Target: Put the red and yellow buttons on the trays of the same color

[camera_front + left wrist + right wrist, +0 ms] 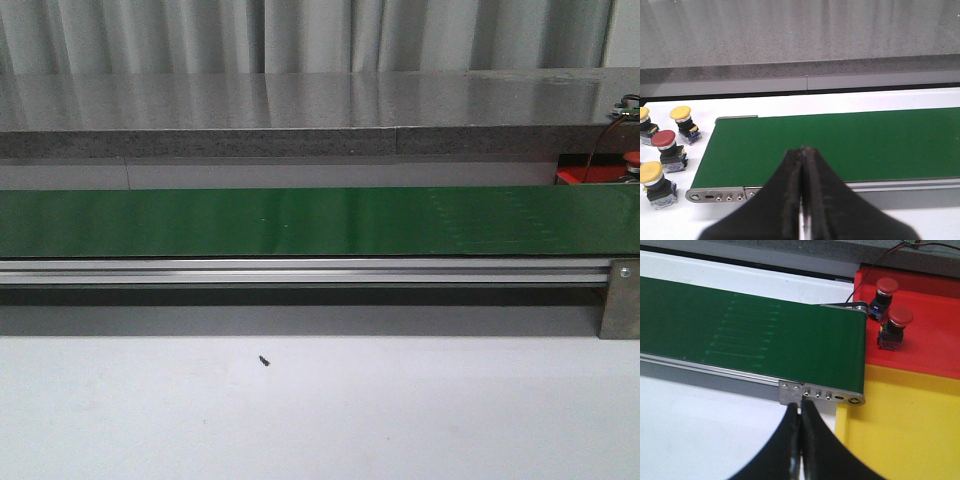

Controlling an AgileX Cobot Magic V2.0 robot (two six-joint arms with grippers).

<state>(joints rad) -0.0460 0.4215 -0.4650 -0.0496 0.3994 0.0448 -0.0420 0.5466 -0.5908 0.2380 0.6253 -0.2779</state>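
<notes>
Currently both grippers, left (803, 150) and right (801, 407), closed empty, 2 red buttons (895, 326) on red tray (935, 335)

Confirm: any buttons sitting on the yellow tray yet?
No. In the right wrist view the yellow tray is bare, and the only two red buttons there stand on the red tray.

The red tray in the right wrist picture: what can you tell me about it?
The low bright red tray looks like smooth plastic with straight edges and lies flat past the end of the long dark green belt. It borders a bright yellow tray. Two small push-buttons with red domed caps stand upright on it, close together. A thin dark wire crosses its corner.
</notes>
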